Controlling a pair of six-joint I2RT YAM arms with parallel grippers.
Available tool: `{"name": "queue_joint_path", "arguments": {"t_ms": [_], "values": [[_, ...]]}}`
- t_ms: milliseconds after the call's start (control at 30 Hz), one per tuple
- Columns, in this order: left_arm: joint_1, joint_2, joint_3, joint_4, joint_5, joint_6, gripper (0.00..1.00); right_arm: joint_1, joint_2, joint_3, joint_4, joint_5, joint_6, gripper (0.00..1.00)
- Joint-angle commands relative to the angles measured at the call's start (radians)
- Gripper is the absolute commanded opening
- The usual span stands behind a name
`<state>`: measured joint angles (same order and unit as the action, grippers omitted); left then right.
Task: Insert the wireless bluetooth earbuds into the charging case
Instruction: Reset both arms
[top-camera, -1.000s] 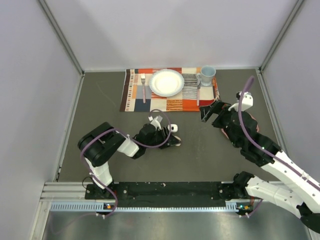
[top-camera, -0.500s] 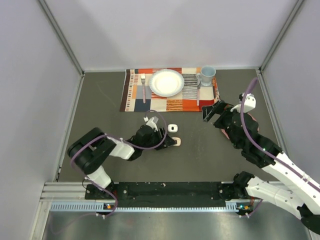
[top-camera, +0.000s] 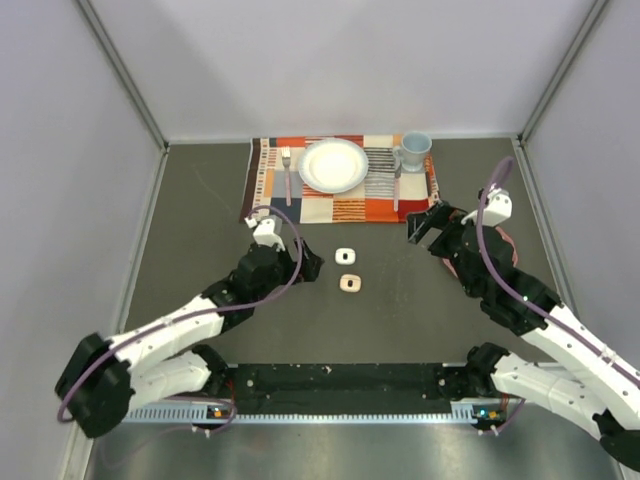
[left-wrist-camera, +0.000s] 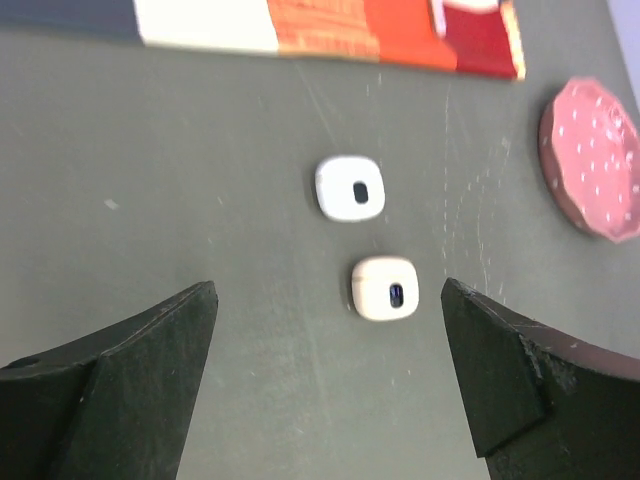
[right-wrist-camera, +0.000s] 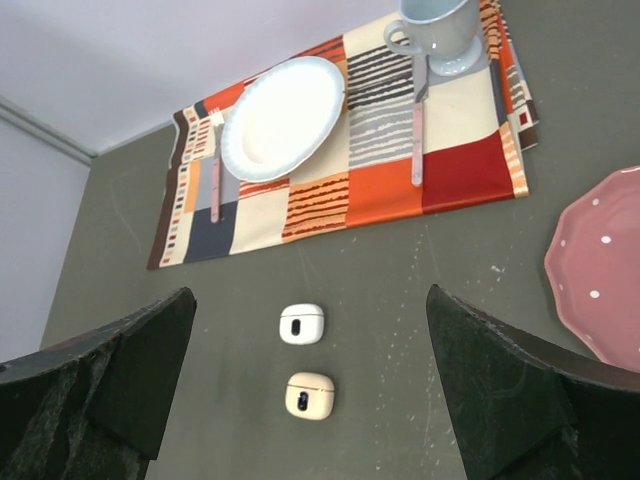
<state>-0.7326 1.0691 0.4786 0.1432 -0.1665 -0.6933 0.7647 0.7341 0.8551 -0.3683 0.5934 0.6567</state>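
Two small rounded-square charging cases lie shut on the dark table: a white case (top-camera: 346, 256) (left-wrist-camera: 349, 187) (right-wrist-camera: 302, 323) and, just nearer, a cream case (top-camera: 350, 284) (left-wrist-camera: 386, 287) (right-wrist-camera: 310, 394). The earbuds are not in view. My left gripper (top-camera: 310, 266) (left-wrist-camera: 328, 290) hangs open to the left of the cases, touching neither, with nothing between its fingers. My right gripper (top-camera: 421, 226) (right-wrist-camera: 310, 293) is open and empty, raised to the right of the cases, near the placemat's right corner.
A striped placemat (top-camera: 335, 208) at the back carries a white plate (top-camera: 333, 165), a fork (top-camera: 287, 172), a blue cup (top-camera: 414, 150) and a second utensil (right-wrist-camera: 416, 140). A pink plate (right-wrist-camera: 600, 270) (left-wrist-camera: 595, 160) lies at the right under the right arm. Walls enclose the table.
The left gripper opened, let go of the cream case and drew back to the left; its arm stretched out. The cream case stays shut on the table. The right arm barely moved.
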Motion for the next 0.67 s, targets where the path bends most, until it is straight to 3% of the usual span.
{"name": "queue_joint_path", "arguments": {"t_ms": [0, 100, 233, 333, 633], "values": [[0.004, -0.156, 0.061, -0.139, -0.255, 0.164, 0.99, -0.054, 0.001, -0.021, -0.001, 0.010, -0.028, 0.99], [0.004, -0.208, 0.101, -0.256, -0.370, 0.140, 0.99, -0.129, 0.030, -0.033, -0.009, -0.058, -0.071, 0.99], [0.004, -0.277, 0.120, -0.309, -0.444, 0.181, 0.99, -0.311, 0.116, -0.041, -0.018, -0.357, -0.101, 0.99], [0.004, -0.336, 0.109, -0.330, -0.490, 0.170, 0.99, -0.424, 0.189, -0.051, -0.020, -0.493, -0.085, 0.99], [0.004, -0.425, 0.081, -0.326, -0.617, 0.202, 0.99, -0.455, 0.287, 0.028, -0.021, -0.407, -0.060, 0.99]]}}
